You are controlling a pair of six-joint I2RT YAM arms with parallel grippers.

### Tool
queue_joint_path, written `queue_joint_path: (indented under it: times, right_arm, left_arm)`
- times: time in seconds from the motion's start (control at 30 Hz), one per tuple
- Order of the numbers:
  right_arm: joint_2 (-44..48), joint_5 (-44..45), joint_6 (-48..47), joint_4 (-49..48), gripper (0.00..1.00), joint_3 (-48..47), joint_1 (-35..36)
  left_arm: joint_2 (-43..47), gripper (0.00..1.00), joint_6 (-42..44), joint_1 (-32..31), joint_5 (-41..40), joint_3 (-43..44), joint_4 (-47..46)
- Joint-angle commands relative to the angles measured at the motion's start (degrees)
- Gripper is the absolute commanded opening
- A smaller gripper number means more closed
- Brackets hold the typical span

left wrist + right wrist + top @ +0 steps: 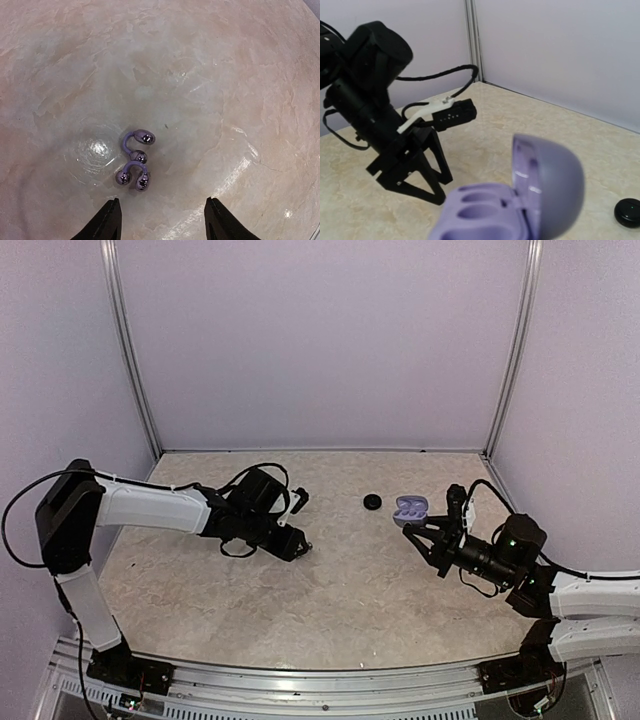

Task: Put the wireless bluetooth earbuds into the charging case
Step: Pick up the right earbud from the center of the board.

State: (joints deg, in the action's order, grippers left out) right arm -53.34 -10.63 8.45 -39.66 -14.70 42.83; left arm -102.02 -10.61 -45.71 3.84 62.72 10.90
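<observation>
- Overhead, the left gripper (297,546) hangs low over the left half of the marbled table (330,610), while the right gripper (410,524) sits on the right side with the lilac charging case (410,506) at its tips.
- Seen from the left wrist, two purple clip-shaped earbuds (135,161) with glossy rounded ends lie on the table, touching one another, just ahead of the left gripper.
- That gripper's fingers (109,220) stand apart with nothing between them, and both earbuds lie clear of the tips.
- The right gripper is closed on the charging case, though the case hides the fingers in the right wrist view.
- The case is open, its lid tipped up and back, and several moulded wells show in its base.
- Across the table, the earbuds lie well apart from the case, under the left gripper.
- A small round black puck (373,502) lies on the table just left of the case.
- Beyond the open case, the right wrist view shows the left arm (380,115) reaching down toward the table.
</observation>
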Motion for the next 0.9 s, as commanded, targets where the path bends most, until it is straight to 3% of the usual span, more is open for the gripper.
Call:
queue_joint_path:
  times: [0.0, 0.5, 0.87]
  right_arm:
    - [0.7, 0.2, 0.1, 0.5, 0.00, 0.3, -0.6]
    - [1.0, 0.5, 0.1, 1.0, 0.00, 0.3, -0.6]
    - [1.2, 0.6, -0.1, 1.3, 0.00, 0.3, -0.6]
  left_arm:
    - [-3.5, 0.58, 4.1, 2.4, 0.4, 4.2, 4.2]
    - [-11.9, 0.56, 9.7, 5.1, 8.9, 11.6, 10.1]
    - [-15.2, 0.47, 10.1, 2.8, 5.2, 14.2, 12.3]
